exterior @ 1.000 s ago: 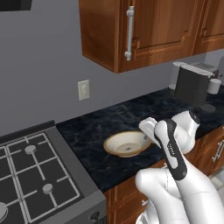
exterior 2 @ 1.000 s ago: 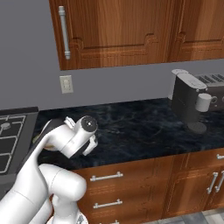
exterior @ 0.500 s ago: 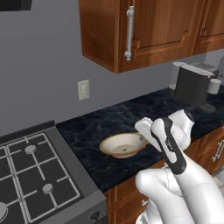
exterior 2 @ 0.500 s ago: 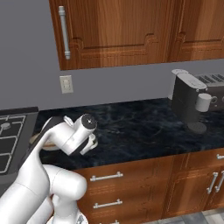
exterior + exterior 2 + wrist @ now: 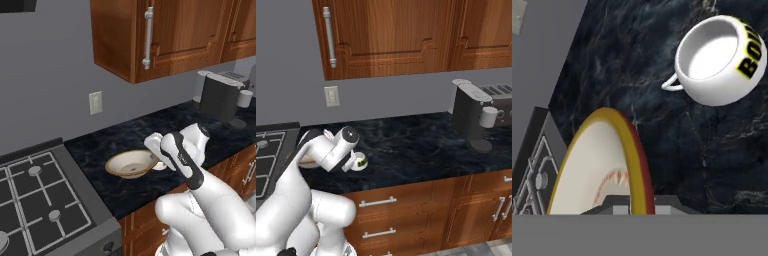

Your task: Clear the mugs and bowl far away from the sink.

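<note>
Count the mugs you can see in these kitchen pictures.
1. A white mug stands on the counter beside the bowl. Others may be hidden.

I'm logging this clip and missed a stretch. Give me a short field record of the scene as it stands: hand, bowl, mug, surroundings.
hand: shut on the bowl's rim
bowl: held above the dark counter, beside the stove
white mug: on the counter right of the bowl, apart from it, upright
coffee machine: at the counter's right end
sink: none in sight
</note>
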